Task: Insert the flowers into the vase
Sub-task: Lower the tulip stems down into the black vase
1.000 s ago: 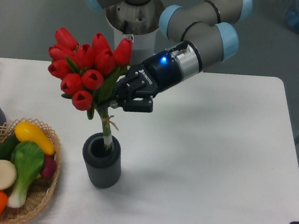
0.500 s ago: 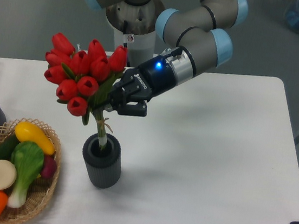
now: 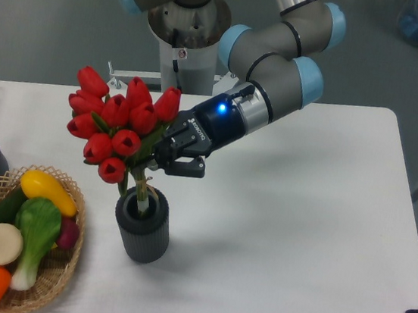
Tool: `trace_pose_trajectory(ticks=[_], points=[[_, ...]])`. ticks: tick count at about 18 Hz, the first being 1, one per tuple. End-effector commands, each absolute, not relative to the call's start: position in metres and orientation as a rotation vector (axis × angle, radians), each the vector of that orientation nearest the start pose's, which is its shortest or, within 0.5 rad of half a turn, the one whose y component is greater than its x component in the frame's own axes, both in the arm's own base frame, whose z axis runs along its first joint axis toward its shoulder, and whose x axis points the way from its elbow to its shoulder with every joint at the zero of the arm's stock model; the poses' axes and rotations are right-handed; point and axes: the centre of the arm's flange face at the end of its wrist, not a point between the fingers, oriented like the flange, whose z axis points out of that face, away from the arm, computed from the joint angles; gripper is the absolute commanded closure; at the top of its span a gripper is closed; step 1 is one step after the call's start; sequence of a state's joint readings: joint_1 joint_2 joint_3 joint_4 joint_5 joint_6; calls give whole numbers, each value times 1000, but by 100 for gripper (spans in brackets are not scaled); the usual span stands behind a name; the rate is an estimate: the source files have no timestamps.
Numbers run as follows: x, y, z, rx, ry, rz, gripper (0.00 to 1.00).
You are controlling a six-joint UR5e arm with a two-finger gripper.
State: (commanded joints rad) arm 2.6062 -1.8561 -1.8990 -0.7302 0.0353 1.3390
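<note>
Flowers (image 3: 117, 126) are pinched at the stems by the gripper (image 3: 164, 159) so they're steered straight into the vase (image 3: 141, 228) mouth.

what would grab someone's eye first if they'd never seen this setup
First, the bunch of red tulip flowers left of centre, gripped by the arm's black two-finger gripper, stems reaching into the short dark grey ribbed vase below. Next, the woven wicker basket of colourful vegetables at the white table's lower left corner.
</note>
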Motion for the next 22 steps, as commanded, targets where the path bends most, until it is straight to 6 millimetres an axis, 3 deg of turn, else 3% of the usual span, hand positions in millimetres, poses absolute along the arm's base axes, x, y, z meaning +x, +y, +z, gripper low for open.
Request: trace_pose_trajectory(ticks=[13, 22], points=[[-348, 477, 314, -1579, 383, -453, 85], [-352, 478, 298, -1586, 360, -475, 85]])
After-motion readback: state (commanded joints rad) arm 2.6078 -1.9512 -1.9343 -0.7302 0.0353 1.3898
